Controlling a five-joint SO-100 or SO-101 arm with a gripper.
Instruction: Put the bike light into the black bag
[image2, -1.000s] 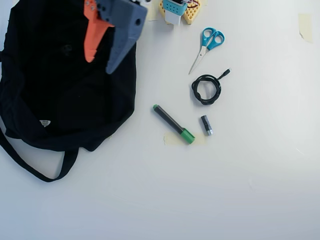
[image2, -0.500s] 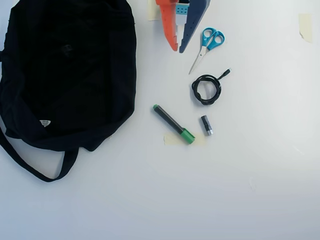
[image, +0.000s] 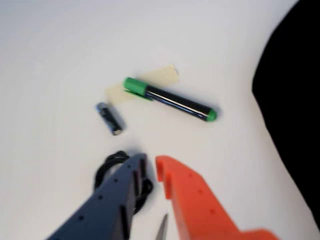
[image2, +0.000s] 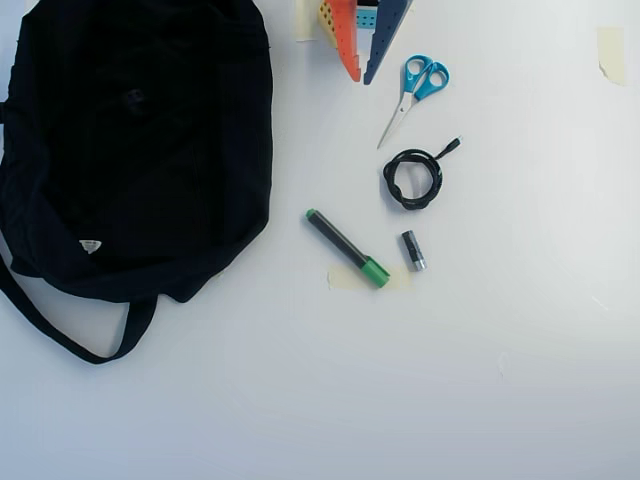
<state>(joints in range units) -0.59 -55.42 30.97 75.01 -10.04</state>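
Jaws are nearly shut and empty, hanging right of the black bag, probably done dropping. No bike light visible anywhere, so I'd guess it's inside. Further right of the bag: scissors, cable, marker, small cylinder. Nothing's blocking.

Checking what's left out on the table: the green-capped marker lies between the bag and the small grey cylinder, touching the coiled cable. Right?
Not quite. The marker lies between the black bag and cylinder, but clear of the coiled cable, as the overhead view shows.
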